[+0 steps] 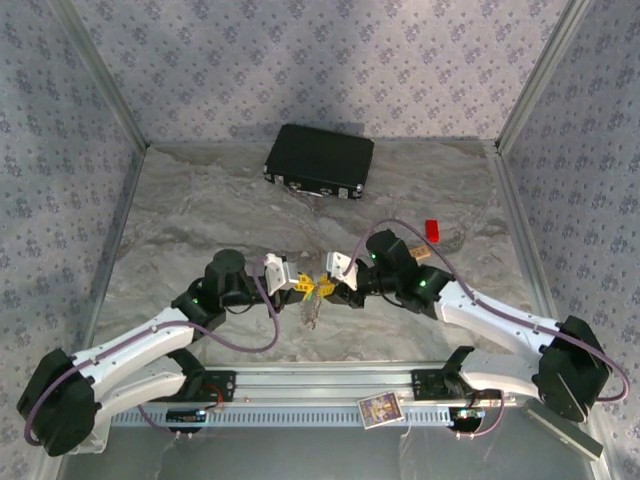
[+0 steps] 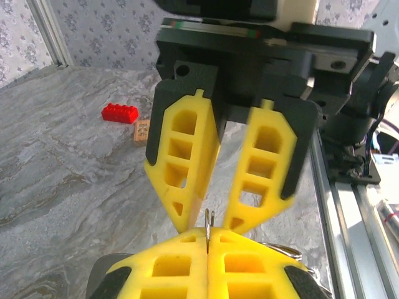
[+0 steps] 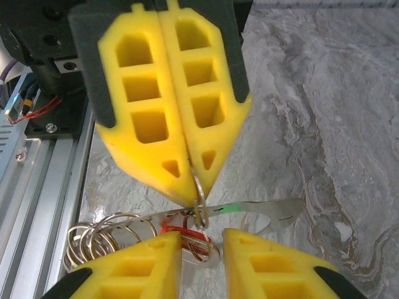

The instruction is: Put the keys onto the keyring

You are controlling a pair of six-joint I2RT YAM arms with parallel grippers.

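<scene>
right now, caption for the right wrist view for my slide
left pincer shut on the keyring, a green-marked key across it, right pincer open just below

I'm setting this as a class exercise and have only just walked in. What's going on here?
Two robot arms meet over the grey marbled table, working on keys and a ring. The left gripper is shut, pinching the thin pale metal keyring between its yellow fingertips. The right gripper faces it with jaws apart, around the small metal key with a green tag and the small metal key with a red tag. Whether either key is on the ring yet cannot be told.
</scene>
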